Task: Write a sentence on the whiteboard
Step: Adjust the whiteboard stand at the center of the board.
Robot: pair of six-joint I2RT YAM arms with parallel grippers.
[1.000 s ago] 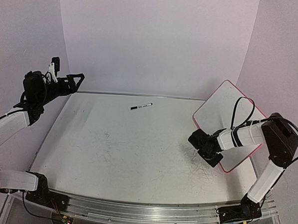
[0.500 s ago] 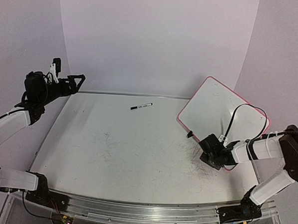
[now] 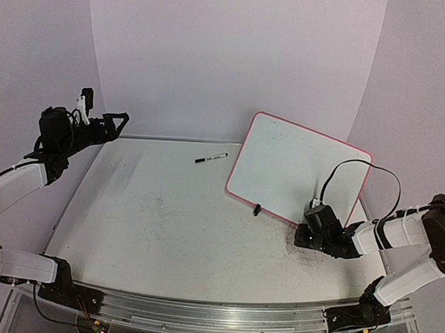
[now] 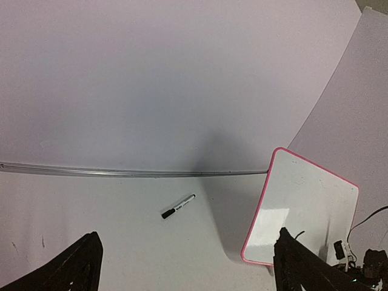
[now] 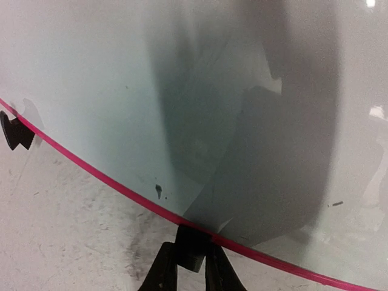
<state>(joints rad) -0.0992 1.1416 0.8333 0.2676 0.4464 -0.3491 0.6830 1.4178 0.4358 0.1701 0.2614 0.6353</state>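
We are holding the blank whiteboard tilted, right hand clamping its rim, left hand spread empty, marker lying ungrasped.

Pink-rimmed white whiteboard, steeply tilted, lower edge near the table, right side.

The flat rectangular whiteboard is shown in white, edged by a thin pink-red rim and fitted with a small black clip. The scuffed grey-white tabletop is marked with faint grey scribbles. The slim marker pen is coloured white, with a black cap. The curved backdrop is tinted pale lilac.
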